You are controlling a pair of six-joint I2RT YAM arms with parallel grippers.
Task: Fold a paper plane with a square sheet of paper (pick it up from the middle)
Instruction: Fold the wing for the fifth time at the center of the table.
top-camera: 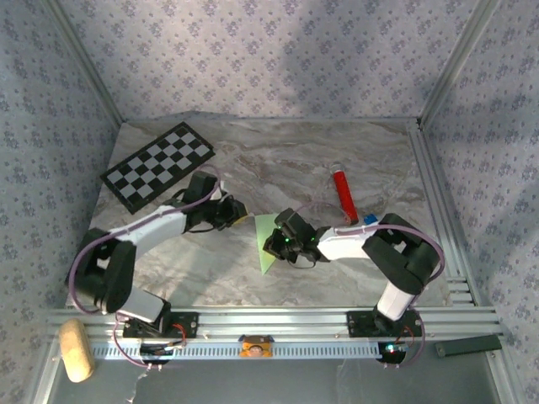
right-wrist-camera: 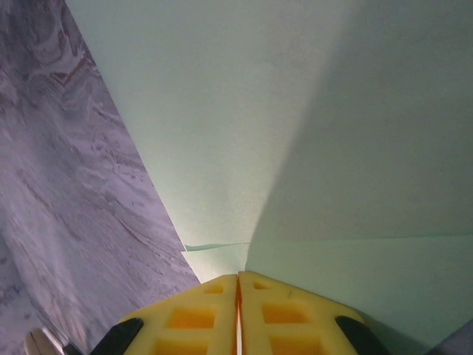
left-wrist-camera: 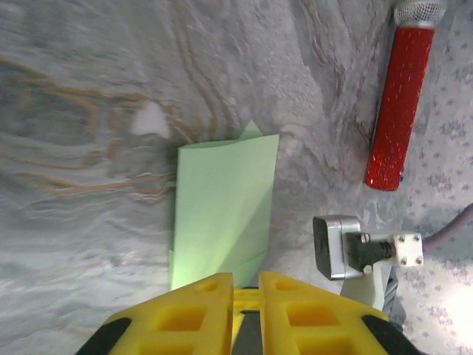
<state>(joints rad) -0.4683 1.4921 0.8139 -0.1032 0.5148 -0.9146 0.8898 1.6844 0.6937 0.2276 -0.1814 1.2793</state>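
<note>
Sheet of light green paper (top-camera: 263, 248), partly folded, at mid-worktop (top-camera: 278, 160) between the two hands. In the overhead view its long axis runs from far to near, wide at the far end and tapering to a point toward the arm bases. Left hand (top-camera: 240, 215) sits at the far left corner, so the sheet stretches straight away from it lengthwise. Its fingers (left-wrist-camera: 199, 307) are drawn almost together at the sheet's near edge, but they do not pinch it. Right hand (top-camera: 275, 243) is at the sheet's right edge about mid-length, fingers (right-wrist-camera: 199, 314) pressed shut, apparently on the paper, which rises from their tips along a crease. By that grip it is judged the nearer hand. Red glitter tube (top-camera: 344, 194) with pale cap lies well apart to the right, and a checkerboard (top-camera: 157, 166) lies far left. No legible brand, label or writing on any item.
</note>
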